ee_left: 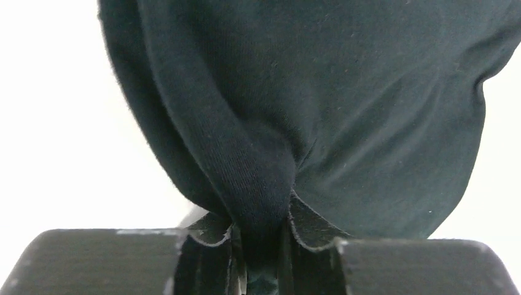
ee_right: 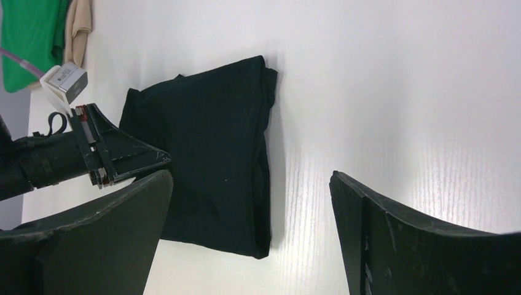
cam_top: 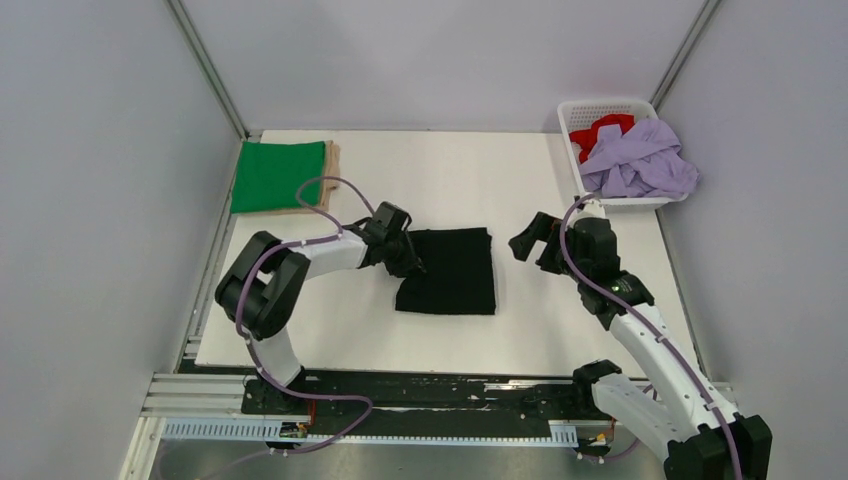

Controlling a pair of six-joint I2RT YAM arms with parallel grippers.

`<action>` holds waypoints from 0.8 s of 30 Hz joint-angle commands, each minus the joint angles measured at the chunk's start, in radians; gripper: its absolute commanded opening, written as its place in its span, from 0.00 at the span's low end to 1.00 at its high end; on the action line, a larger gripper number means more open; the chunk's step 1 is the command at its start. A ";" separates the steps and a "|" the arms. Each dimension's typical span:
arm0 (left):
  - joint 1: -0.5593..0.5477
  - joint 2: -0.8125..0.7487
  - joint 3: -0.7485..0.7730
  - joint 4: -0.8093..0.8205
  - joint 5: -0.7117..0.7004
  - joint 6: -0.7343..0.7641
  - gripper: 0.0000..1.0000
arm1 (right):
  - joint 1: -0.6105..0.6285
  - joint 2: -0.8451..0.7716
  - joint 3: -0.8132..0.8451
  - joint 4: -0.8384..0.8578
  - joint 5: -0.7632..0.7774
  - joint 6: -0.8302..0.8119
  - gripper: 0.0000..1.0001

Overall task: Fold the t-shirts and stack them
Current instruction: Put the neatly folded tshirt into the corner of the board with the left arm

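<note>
"starting at the left, inspector, what was noted?"
"a folded green t-shirt (cam_top: pixel 277 175) lay on a tan t-shirt (cam_top: pixel 334 165) at the far left corner of the table (cam_top: pixel 330 335). this was judged to be the stack, already begun. the left gripper (cam_top: pixel 402 252) sat at the left edge of the black t-shirt (cam_top: pixel 455 272), which lay folded mid-table."
"its grip?"
"clamped on a bunched fold of the black cloth. only the left wrist view showed that, since the top view hid the jaws. it was judged a hold for shifting the shirt on the table."
"and rightward?"
"the right gripper (cam_top: pixel 530 240) hung spread wide and empty, just right of the black t-shirt and not touching it. its own wrist view confirmed the gap. at the far right, a red t-shirt (cam_top: pixel 600 130) and a lilac t-shirt (cam_top: pixel 640 162) sat unfolded in the white basket (cam_top: pixel 600 103), seen from the top view alone."
</note>
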 commanded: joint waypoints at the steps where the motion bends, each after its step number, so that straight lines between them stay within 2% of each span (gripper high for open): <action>1: -0.036 0.127 0.093 -0.150 -0.172 0.044 0.12 | -0.011 0.014 0.006 -0.017 0.034 -0.053 1.00; 3: -0.037 0.169 0.165 -0.226 -0.251 0.087 0.00 | -0.013 0.012 0.002 -0.020 0.080 -0.068 1.00; 6: -0.037 0.209 0.284 -0.315 -0.358 0.179 0.00 | -0.014 0.004 0.001 -0.020 0.105 -0.087 1.00; 11: -0.037 0.252 0.465 -0.459 -0.654 0.408 0.00 | -0.014 -0.024 -0.008 -0.005 0.129 -0.102 1.00; 15: -0.021 0.290 0.624 -0.506 -0.890 0.559 0.00 | -0.015 -0.035 -0.024 0.018 0.131 -0.111 1.00; 17: 0.009 0.317 0.692 -0.520 -0.958 0.618 0.00 | -0.014 -0.030 -0.026 0.023 0.142 -0.116 1.00; 20: 0.080 0.339 0.746 -0.472 -0.994 0.775 0.00 | -0.015 -0.017 -0.023 0.025 0.154 -0.121 1.00; 24: 0.161 0.339 0.774 -0.313 -1.023 0.994 0.00 | -0.016 -0.001 -0.024 0.030 0.161 -0.129 1.00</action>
